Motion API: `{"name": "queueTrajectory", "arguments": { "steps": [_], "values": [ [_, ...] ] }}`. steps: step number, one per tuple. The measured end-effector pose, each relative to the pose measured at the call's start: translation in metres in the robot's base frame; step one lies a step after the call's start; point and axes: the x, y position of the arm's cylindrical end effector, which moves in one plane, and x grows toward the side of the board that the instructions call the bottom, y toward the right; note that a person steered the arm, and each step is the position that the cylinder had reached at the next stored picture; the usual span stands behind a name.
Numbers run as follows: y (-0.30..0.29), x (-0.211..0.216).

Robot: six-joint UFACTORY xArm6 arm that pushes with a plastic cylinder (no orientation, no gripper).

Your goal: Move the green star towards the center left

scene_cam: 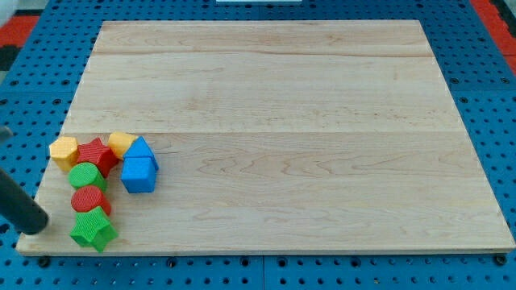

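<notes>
The green star lies at the bottom left corner of the wooden board, lowest in a cluster of blocks. My tip is at the board's left edge, just left of the green star, a small gap away. Above the star sit a red cylinder, a green cylinder and a red star.
A yellow block sits at the cluster's left, another yellow block behind the red star, and a blue cube with a blue triangular block behind it at the cluster's right. Blue pegboard surrounds the board.
</notes>
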Motion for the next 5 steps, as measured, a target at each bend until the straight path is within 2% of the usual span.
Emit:
{"name": "queueTrajectory", "arguments": {
  "steps": [2,3,4,5],
  "values": [
    [0.079,0.0],
    [0.086,0.0],
    [0.086,0.024],
    [0.098,0.023]
  ]
}}
